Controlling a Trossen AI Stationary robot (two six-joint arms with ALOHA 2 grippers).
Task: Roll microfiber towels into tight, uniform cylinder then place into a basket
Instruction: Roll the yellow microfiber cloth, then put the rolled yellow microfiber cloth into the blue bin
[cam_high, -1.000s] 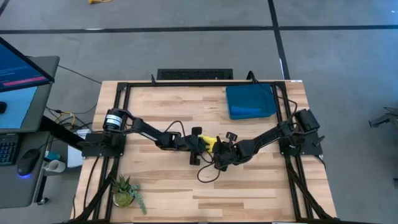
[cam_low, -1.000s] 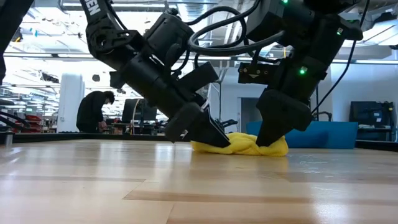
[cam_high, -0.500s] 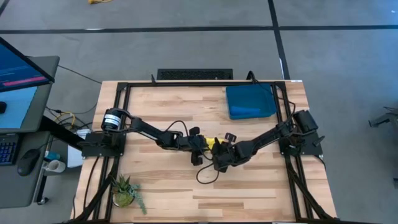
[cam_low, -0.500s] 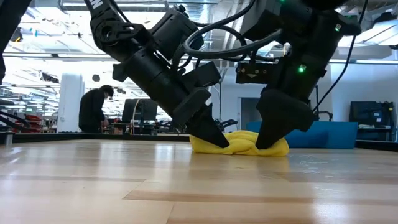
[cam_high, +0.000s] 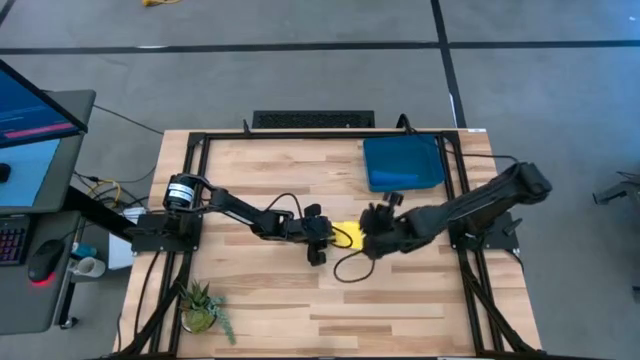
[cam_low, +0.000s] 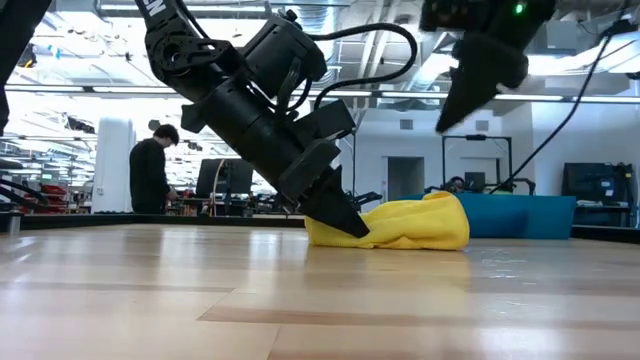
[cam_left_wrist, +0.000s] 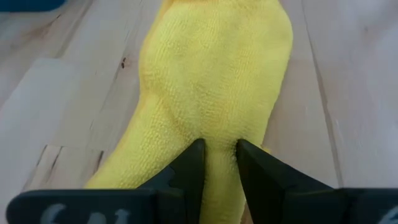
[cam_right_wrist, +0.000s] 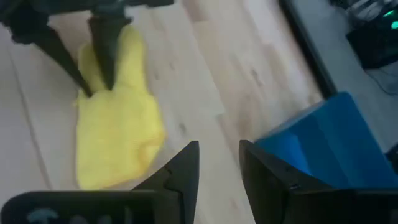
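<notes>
i see the bright yellow microfiber towel (cam_high: 346, 236) lying bunched in a loose roll near the middle of the pale wooden plank table (cam_high: 260, 300), well short of the dark teal-blue shallow rectangular basket (cam_high: 402, 163) that sits at the table's far right corner. inside that basket i can make out a brighter blue cloth (cam_high: 400, 180) against its near wall, though i cannot tell how it is rolled. my left gripper (cam_left_wrist: 216, 157) is down at the table on the end of the yellow towel away from the basket, its two dark fingers (cam_left_wrist: 188, 168) drawn close with a ridge of the yellow cloth pinched between them. my right gripper (cam_right_wrist: 217, 163) hangs above the basket-side end of the yellow towel, clear of the cloth, its fingers apart with nothing between them. a small green potted plant (cam_high: 203, 305) stands at the table's near left corner, well apart from the yellow towel. behind the table a person (cam_low: 152, 168) in dark clothes stands.
</notes>
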